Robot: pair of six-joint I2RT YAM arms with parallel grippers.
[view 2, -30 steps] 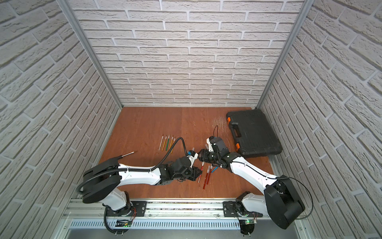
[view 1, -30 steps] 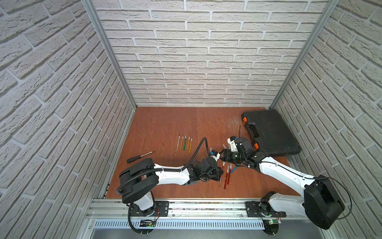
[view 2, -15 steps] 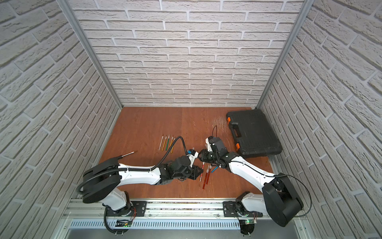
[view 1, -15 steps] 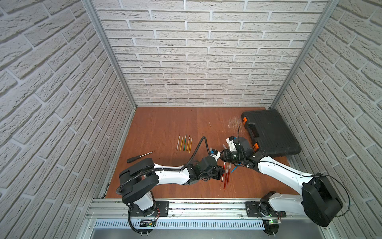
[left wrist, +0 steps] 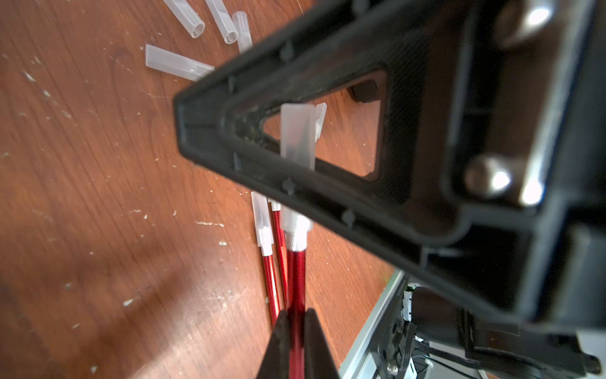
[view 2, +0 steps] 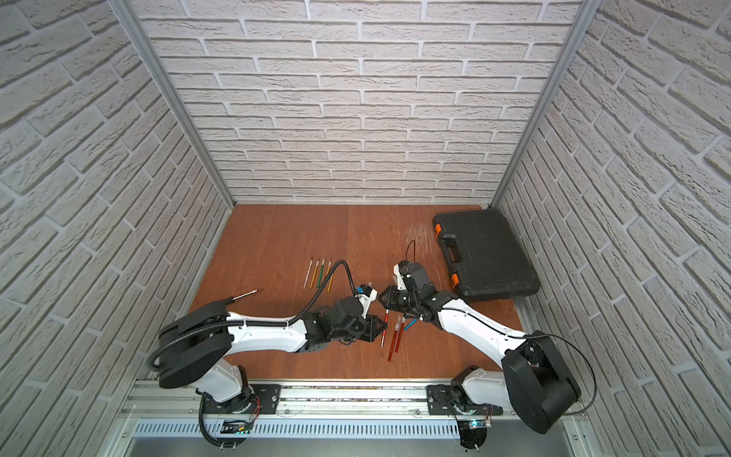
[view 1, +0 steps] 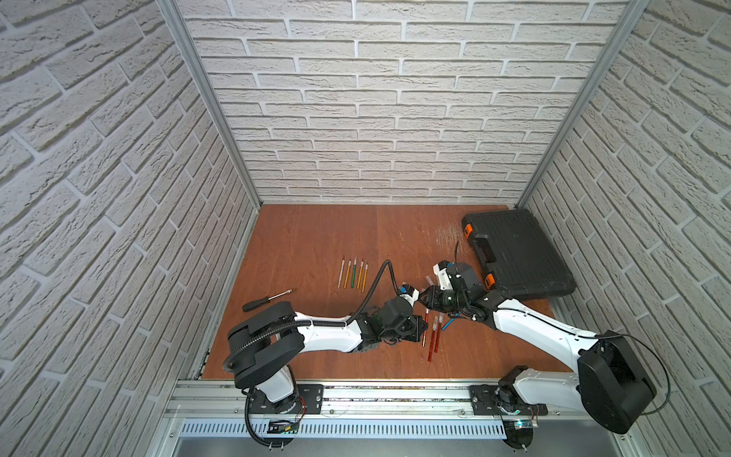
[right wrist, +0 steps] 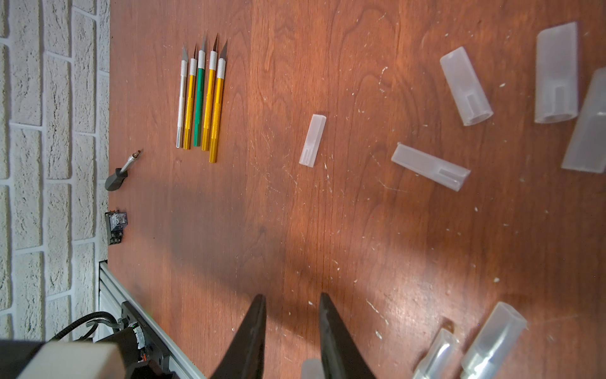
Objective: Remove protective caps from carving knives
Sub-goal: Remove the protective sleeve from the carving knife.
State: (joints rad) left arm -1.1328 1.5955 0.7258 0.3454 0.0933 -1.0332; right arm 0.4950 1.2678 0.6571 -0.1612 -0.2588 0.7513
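Left claw [left wrist: 296, 316] clenches a red knife [view 1: 425, 339] at lower centre in both top views. Its cap [left wrist: 297, 134] sits inside the right claw [right wrist: 292, 297], whose jaws stand parted, not yet clamped

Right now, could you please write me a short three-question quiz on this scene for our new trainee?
1. True or false: every blade in the row of knives is covered by a cap.
2. The left pincer is shut on a knife of which colour? A green, B red, C gold.
3. Fill in: the black case has two ___ latches.

Key
1. False: the blades are bare.
2. B, the red knife.
3. Orange.
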